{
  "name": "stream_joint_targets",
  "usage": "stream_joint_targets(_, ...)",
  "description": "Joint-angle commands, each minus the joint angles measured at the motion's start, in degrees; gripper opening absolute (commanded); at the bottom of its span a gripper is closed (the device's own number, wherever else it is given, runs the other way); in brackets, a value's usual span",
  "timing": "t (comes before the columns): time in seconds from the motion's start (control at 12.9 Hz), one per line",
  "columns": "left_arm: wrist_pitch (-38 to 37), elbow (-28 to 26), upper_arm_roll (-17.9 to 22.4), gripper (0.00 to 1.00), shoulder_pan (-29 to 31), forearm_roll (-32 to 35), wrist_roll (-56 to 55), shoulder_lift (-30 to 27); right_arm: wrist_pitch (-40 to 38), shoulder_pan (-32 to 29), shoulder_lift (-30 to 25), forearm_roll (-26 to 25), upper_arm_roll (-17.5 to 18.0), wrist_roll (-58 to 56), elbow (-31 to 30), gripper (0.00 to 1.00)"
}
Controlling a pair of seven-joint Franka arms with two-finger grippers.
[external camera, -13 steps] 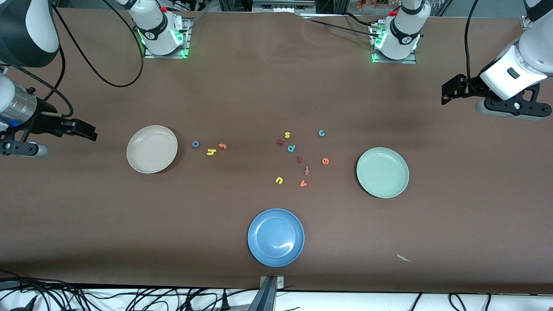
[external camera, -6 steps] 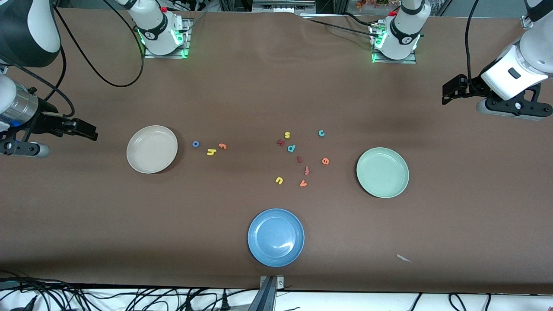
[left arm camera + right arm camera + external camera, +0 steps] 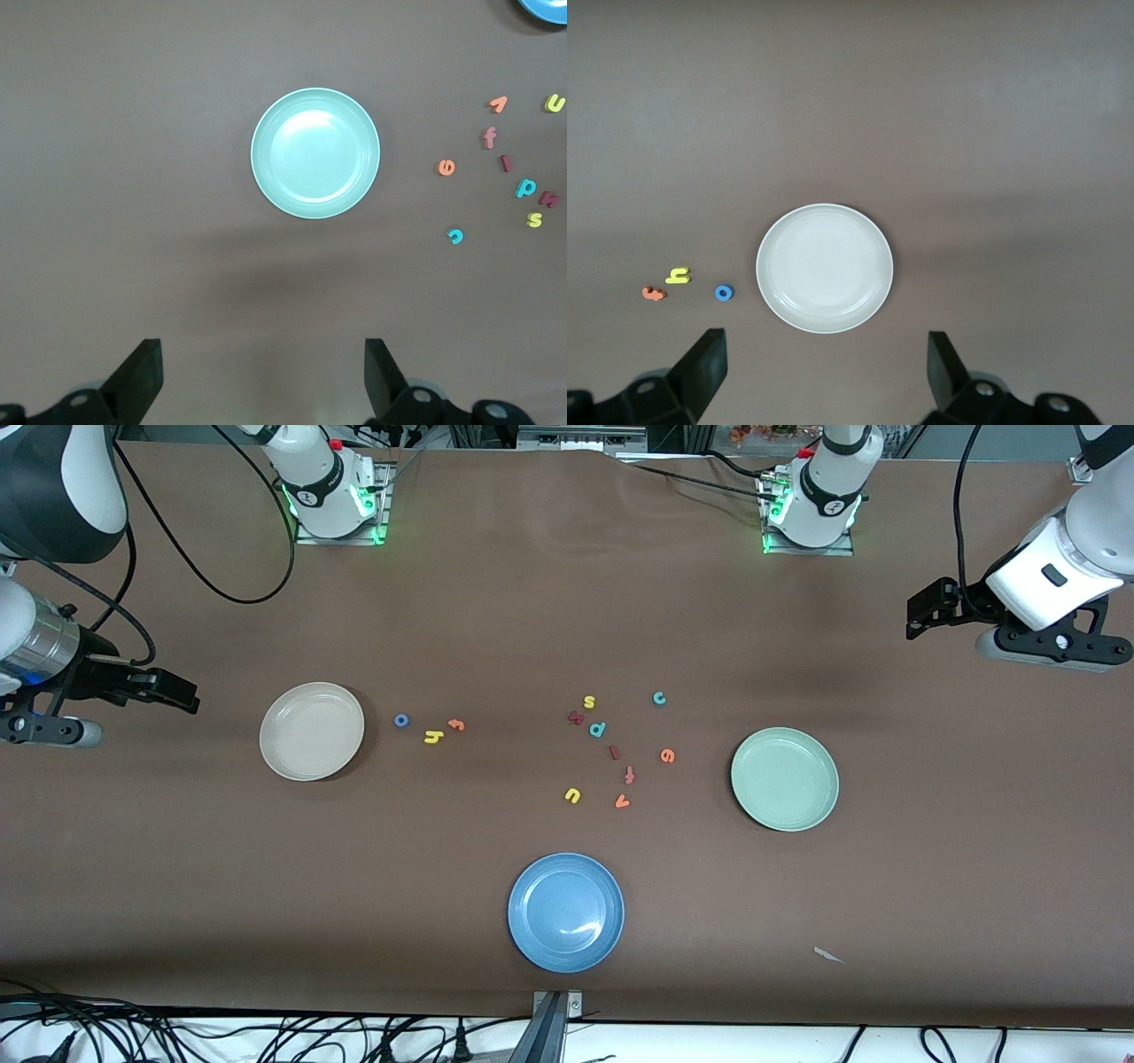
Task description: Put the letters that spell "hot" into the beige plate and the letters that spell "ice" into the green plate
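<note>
Cut off by the front view's edges: upper parts of both arms, plus the cables along the near table edge. In the left wrist view, only the tips of the left gripper (image 3: 260, 376) showing, body lost past the frame edge; blue plate (image 3: 545, 9) reduced to a sliver at the corner. Same in the right wrist view: right gripper (image 3: 824, 370) seen as two finger ends only. Too small to read for certain: dark red letter (image 3: 576, 717) beside the yellow s (image 3: 589, 702). Unidentifiable: pale scrap (image 3: 827, 955) on the table near the front camera.
</note>
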Motion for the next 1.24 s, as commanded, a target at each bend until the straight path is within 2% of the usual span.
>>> stream_joint_targets(0.0, -1.2, 1.5, -0.2, 1.00, 0.1, -0.4, -0.1, 0.0, -0.7, 0.1, -0.1, -1.1, 0.2, -0.1, 0.5, 1.00)
stream_joint_targets(0.46, -1.2, 1.6, -0.1, 1.00, 0.1, -0.5, 0.0, 0.0, -0.4, 0.6, 0.0, -0.5, 0.8, 0.2, 0.5, 0.99)
stream_joint_targets(0.85, -1.2, 1.6, 0.0, 1.00, 0.1, -0.5, -0.2, 0.6, -0.1, 6.9, 2.0, -0.3, 1.3, 4.8, 0.5, 0.99)
stream_joint_targets(1.16, -0.7, 2.8, 0.1, 1.00, -0.1, -0.5, -0.1, 4.7, 3.4, 11.5, 6.4, 0.0, 1.3, 9.1, 0.4, 0.96)
